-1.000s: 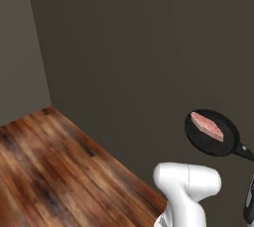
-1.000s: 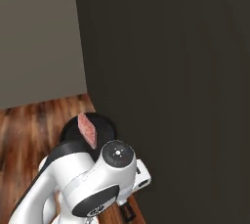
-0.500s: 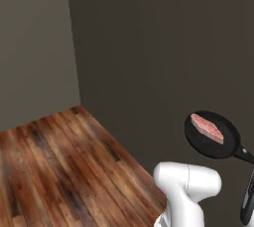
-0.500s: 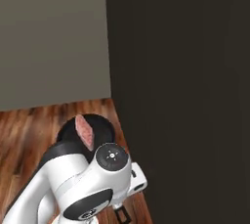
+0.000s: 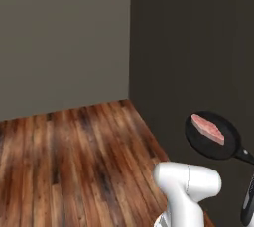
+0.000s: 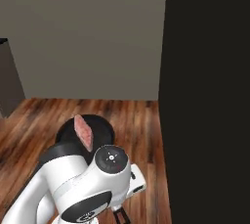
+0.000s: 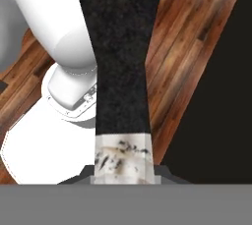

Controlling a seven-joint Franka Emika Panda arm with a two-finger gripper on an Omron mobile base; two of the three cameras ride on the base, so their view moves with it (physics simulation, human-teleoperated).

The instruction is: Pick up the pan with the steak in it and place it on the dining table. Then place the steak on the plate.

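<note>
- Small round black frying pan [image 5: 213, 136] with a long thin black handle: you have it carried in the air above the floor, beside a dark wall panel [image 5: 198, 47]. In the right base view the pan [image 6: 100, 129] sits just behind the arm's white joints.
- Flat pink-red slab of raw steak [image 5: 208, 128] with a paler edge: it lies inside the pan, toward the far side of the bowl. In the right base view the steak [image 6: 83, 132] appears as a long narrow diamond, partly in front of the pan's rim.
- Two-finger gripper [image 7: 124, 177]: your claw is clamped on the pan's handle [image 7: 123, 62], which runs up the hand view as a broad black strip with a pale worn end at the fingers.
- Brown wood plank floor [image 5: 64, 161]: it lies below the carried pan.
- Plain grey wall [image 5: 64, 42]: it stands at the far end of the floor, meeting the dark panel at a corner.
</note>
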